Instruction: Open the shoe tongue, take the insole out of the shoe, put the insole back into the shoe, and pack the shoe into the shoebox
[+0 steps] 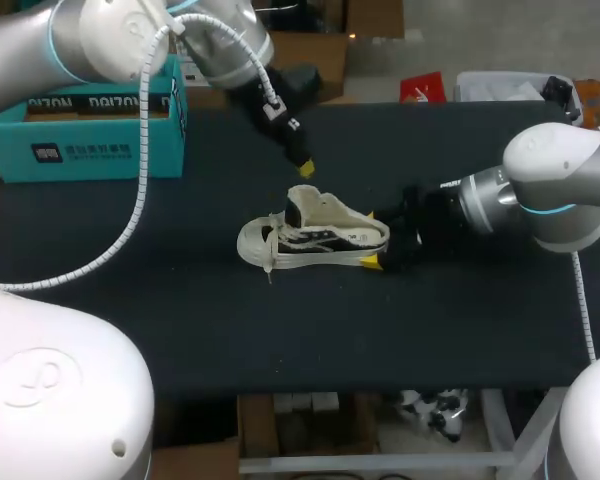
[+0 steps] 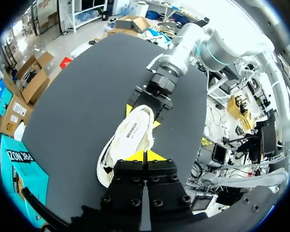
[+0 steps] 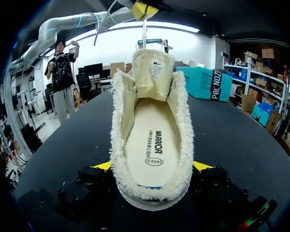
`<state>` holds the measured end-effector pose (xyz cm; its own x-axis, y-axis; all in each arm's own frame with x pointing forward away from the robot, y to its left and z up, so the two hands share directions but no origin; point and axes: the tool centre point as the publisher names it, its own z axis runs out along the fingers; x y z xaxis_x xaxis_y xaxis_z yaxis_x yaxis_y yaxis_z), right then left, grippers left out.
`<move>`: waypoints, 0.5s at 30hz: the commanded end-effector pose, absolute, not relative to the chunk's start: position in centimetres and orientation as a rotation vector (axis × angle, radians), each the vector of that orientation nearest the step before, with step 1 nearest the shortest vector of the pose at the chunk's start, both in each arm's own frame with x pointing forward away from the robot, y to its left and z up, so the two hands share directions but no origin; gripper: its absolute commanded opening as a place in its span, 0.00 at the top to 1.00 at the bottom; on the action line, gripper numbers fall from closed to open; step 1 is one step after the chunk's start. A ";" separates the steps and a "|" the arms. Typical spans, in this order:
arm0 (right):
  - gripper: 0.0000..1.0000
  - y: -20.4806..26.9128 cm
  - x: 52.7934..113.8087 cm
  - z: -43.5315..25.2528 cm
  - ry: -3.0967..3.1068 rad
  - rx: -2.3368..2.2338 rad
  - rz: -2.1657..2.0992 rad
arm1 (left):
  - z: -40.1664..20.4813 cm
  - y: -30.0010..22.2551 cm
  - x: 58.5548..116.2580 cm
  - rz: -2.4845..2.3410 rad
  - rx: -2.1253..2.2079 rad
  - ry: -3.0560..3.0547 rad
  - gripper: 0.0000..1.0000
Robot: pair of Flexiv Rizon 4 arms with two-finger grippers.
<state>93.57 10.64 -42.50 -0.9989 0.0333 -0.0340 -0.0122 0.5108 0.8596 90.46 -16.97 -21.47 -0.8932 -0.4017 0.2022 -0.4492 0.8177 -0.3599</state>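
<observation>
Two jobs: our right hand [image 1: 372, 240] is clamping the shoe [image 1: 310, 242], and our closed left hand [image 1: 306, 168] is hovering above it. We should lift the insole out next.

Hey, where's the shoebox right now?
In the head view the teal shoebox sits at the table's far left corner, beside the left arm, well apart from the shoe at mid-table.

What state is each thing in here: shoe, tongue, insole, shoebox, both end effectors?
shoe: on the table, heel gripped.
tongue: raised, leaving the shoe open.
insole: inside the shoe, lying flat.
shoebox: open, without the shoe.
left end effector: shut, above the tongue.
right end effector: shut on the shoe's heel.
</observation>
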 end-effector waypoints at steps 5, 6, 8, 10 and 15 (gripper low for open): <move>1.00 10.5 93.6 -43.0 2.686 0.017 1.535 | -21.9 -18.3 91.3 0.052 -0.104 -3.097 1.00; 1.00 10.5 93.6 -43.0 2.686 0.017 1.535 | -21.9 -18.3 91.3 0.052 -0.104 -3.097 1.00; 1.00 10.5 93.6 -43.0 2.686 0.017 1.535 | -21.9 -18.3 91.3 0.052 -0.104 -3.097 1.00; 1.00 10.5 93.6 -43.0 2.686 0.017 1.535 | -21.9 -18.3 91.3 0.052 -0.104 -3.097 1.00; 1.00 10.5 93.6 -43.0 2.686 0.017 1.535 | -25.3 -18.8 92.5 0.046 -0.124 -3.066 1.00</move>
<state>93.57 10.63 -42.51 -0.9989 0.0333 -0.0340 -0.0122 0.5110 0.8595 91.51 -17.53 -23.41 -0.9989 0.0073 0.0472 -0.0017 0.9820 -0.1891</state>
